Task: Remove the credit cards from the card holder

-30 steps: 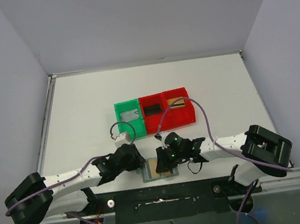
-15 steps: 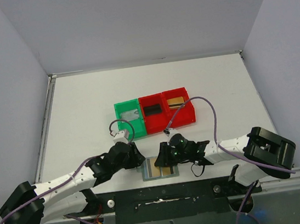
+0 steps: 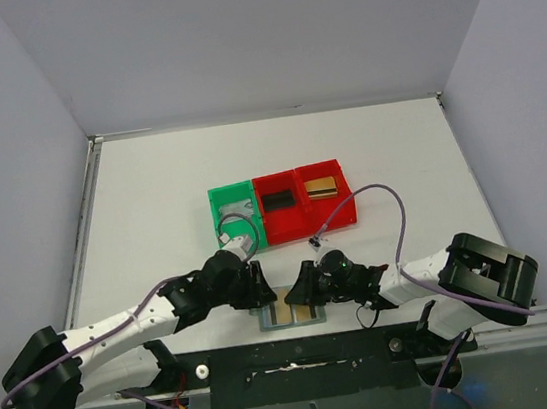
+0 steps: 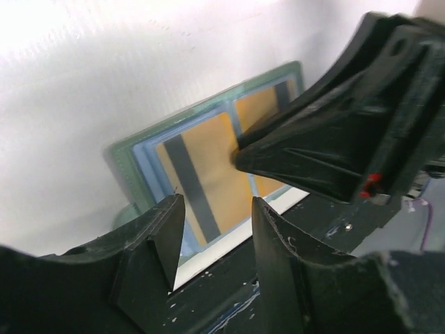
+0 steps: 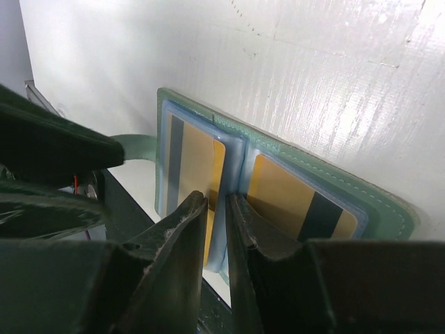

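Note:
The card holder (image 3: 290,316) lies open near the table's front edge, a grey-blue sleeve inside a green rim (image 4: 132,167). Two gold credit cards with dark stripes sit in its pockets (image 5: 198,160) (image 5: 278,191). My left gripper (image 3: 262,295) (image 4: 214,233) hangs open just over the holder's left end, nothing between its fingers. My right gripper (image 3: 299,296) (image 5: 217,209) has its tips down on the holder's blue centre fold, beside the left card's edge. Only a thin slit shows between its jaws, and a pinch cannot be made out.
Behind the holder stand a green bin (image 3: 233,213) with a silver-grey card, a red bin (image 3: 279,204) with a black card and a second red bin (image 3: 322,190) with a gold card. The black mounting rail (image 3: 294,363) runs right below the holder.
The left arm has reached rightward, bringing its gripper to the holder's left end. The right gripper has stayed at the holder's middle.

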`<state>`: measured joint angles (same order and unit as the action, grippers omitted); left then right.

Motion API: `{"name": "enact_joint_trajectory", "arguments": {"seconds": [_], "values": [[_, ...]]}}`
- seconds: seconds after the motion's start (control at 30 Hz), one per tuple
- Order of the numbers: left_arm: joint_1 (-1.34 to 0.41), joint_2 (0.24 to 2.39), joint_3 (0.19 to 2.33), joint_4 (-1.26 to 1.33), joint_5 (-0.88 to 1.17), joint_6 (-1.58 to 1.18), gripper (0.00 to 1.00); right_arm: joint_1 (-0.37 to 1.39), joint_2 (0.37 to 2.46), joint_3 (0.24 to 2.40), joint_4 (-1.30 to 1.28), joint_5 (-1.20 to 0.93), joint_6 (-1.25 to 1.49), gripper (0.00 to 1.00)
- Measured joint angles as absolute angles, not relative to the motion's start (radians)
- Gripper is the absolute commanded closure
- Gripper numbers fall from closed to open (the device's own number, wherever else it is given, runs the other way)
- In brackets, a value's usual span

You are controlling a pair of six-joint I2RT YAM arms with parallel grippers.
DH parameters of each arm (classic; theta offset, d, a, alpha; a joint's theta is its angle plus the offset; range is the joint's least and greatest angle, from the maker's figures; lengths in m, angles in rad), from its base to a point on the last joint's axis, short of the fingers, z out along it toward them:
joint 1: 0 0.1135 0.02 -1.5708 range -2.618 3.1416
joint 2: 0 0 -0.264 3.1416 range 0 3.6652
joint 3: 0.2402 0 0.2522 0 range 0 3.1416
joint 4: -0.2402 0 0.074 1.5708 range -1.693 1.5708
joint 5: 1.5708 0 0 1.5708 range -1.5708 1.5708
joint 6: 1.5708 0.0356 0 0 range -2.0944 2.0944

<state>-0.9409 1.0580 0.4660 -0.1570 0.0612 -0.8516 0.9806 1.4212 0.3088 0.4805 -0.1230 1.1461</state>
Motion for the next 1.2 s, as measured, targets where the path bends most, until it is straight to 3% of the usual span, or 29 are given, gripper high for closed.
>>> {"name": "enact_joint_trajectory", "arguments": {"seconds": [0.23,0.33,0.5,1.0,1.2], "values": [[-0.953,1.177,0.465,-0.191,0.048,-0.857,0.64,0.975,1.436,0.308,0.499,-0.141,1.153,0.80],[-0.959,1.188,0.453,-0.178,0.036,-0.866,0.71,0.974,1.437,0.308,0.498,-0.151,1.143,0.89],[-0.961,1.187,0.443,-0.173,0.010,-0.883,0.73,0.974,1.437,0.327,0.469,-0.178,1.113,1.00],[-0.963,1.160,0.408,-0.133,-0.022,-0.916,0.75,0.849,1.225,0.231,0.395,-0.275,1.058,0.98],[-0.964,1.145,0.403,-0.133,-0.036,-0.917,0.68,0.830,1.210,0.213,0.373,-0.289,1.051,0.98]]}}
